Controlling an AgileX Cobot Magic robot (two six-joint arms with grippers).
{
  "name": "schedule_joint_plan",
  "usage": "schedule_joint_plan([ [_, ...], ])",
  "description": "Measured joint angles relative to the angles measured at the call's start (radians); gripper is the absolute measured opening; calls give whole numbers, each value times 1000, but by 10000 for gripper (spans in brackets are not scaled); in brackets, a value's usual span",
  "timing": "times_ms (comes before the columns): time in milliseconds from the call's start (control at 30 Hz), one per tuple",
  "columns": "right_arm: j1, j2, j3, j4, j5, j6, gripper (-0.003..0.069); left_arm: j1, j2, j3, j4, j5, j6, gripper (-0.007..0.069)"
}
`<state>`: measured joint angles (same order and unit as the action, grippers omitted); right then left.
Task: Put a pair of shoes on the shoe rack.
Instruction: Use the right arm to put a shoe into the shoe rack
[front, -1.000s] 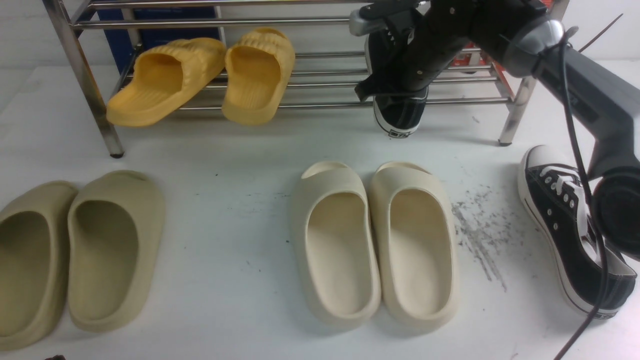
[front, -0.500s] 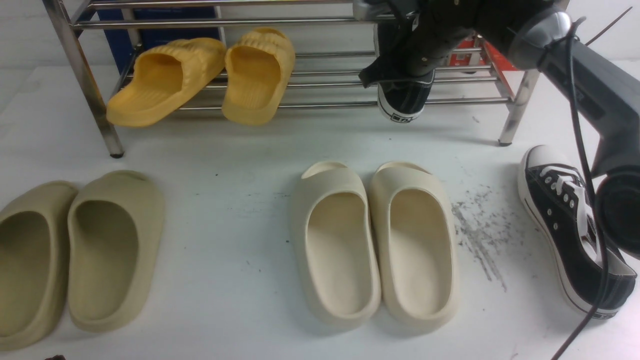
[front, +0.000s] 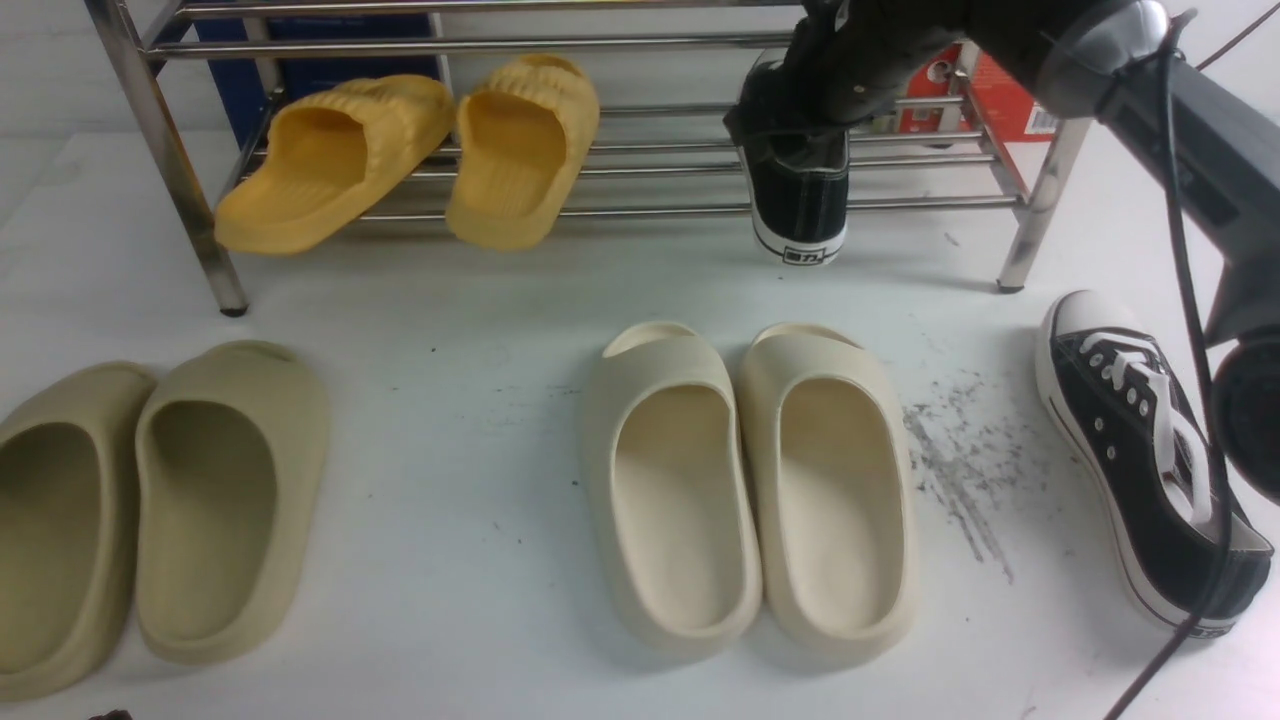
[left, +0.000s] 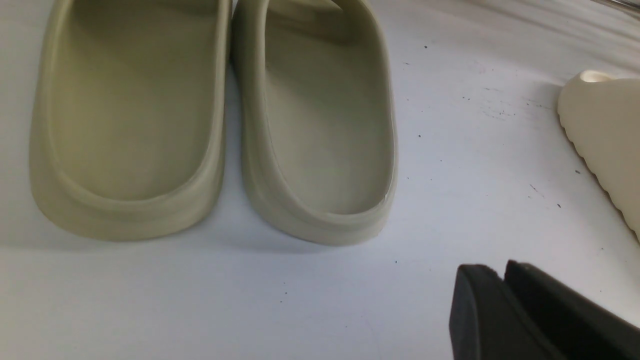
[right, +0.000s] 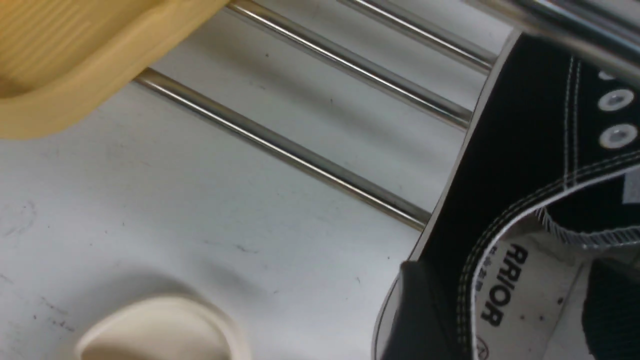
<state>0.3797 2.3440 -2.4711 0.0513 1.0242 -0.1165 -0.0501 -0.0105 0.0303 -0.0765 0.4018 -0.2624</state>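
1. Far left, your left pincer (left: 500, 272) hangs low over the white surface (front: 450, 300), fingers pressed together and holding nothing. It's just near the heels of a pair of olive slides (front: 150, 510).
2. Next along is the shoe rack (front: 180, 190). A pair of yellow ribbed slides (front: 400, 150) sits on the left of its lower tier, heels poking out past the front bar.
3. In the middle, a pair of cream slides (front: 750, 480) sits side by side on the surface, in front of the rack.
4. One black sneaker (front: 800, 200) is on the right part of the lower tier, toe pointing in and white heel hanging over the front bar.
5. Your right pincer (right: 507, 270) is right at that sneaker's heel opening and spread fairly wide. One finger (right: 415, 310) is outside the side wall and the other is inside over the insole.
6. The second black sneaker (front: 1140, 450) lies on the surface at far right, well clear of the rack, toe toward it.
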Motion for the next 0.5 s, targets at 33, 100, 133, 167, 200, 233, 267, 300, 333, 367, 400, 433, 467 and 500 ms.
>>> schedule_joint_plan([
  [33, 0, -11, -1, 3, 24, 0, 449, 0, 0, 0, 0, 0, 0, 76],
  [100, 0, -43, -4, 7, 108, 4, 433, 0, 0, 0, 0, 0, 0, 79],
  [133, 0, -58, -5, 7, 142, 7, 424, 0, 0, 0, 0, 0, 0, 81],
  [167, 0, -78, -5, 9, 180, 12, 409, 0, 0, 0, 0, 0, 0, 81],
  [200, 0, -86, -6, 9, 187, 13, 405, 0, 0, 0, 0, 0, 0, 81],
  [233, 0, -110, -7, 9, 215, 15, 379, 0, 0, 0, 0, 0, 0, 82],
  [267, 0, -130, -7, 9, 225, 18, 358, 0, 0, 0, 0, 0, 0, 81],
  [300, 0, -149, -7, 9, 228, 24, 335, 0, 0, 0, 0, 0, 0, 81],
  [333, 0, -173, -7, 9, 230, 31, 304, 0, 0, 0, 0, 0, 0, 81],
  [367, 0, -184, -7, 9, 232, 38, 283, 0, 0, 0, 0, 0, 0, 81],
  [400, 0, -196, -7, 10, 233, 43, 257, 0, 0, 0, 0, 0, 0, 81],
  [433, 0, -205, -7, 10, 234, 50, 231, 0, 0, 0, 0, 0, 0, 81],
  [467, 0, -214, -1, 10, 234, 58, 208, 0, 0, 0, 0, 0, 0, 83],
  [500, 0, -225, 14, 10, 234, 66, 188, 0, 0, 0, 0, 0, 0, 85],
])
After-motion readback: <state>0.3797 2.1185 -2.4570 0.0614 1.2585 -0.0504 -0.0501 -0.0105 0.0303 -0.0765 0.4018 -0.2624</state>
